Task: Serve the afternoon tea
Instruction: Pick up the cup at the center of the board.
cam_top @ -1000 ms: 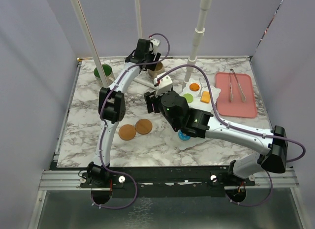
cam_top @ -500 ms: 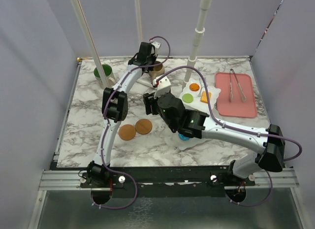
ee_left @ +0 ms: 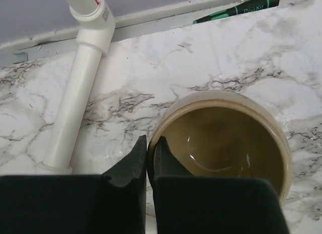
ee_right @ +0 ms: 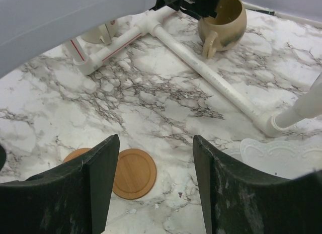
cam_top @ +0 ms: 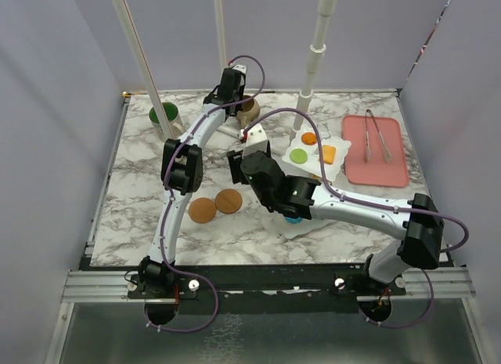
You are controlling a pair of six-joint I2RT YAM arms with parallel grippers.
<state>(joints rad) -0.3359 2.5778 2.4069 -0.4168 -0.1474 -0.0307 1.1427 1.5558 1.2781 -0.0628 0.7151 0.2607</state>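
Note:
The tan mug (ee_left: pixel 226 148) stands upright at the back of the marble table, near the white pipes (ee_left: pixel 75 103). My left gripper (ee_left: pixel 150 142) is shut on its rim, one finger inside and one outside; from above it is over the mug (cam_top: pixel 249 108). The right wrist view shows the same grip on the mug (ee_right: pixel 224 20). My right gripper (ee_right: pixel 156 138) is open and holds nothing, hovering over the table above two wooden coasters (ee_right: pixel 133 172). The white tiered stand (cam_top: pixel 333 170) holds green, orange and yellow pastries. The green-lined mug (cam_top: pixel 164 113) stands at the back left.
A pink tray (cam_top: pixel 395 164) with metal tongs (cam_top: pixel 376 138) lies at the right. Two round coasters (cam_top: pixel 228 200) lie left of centre. A blue pastry (cam_top: pixel 293 218) peeks from under the right arm. White pipe posts (cam_top: pixel 313 59) rise at the back.
My left gripper has closed onto the tan mug's rim. The right gripper has come down a little, with its jaws still open.

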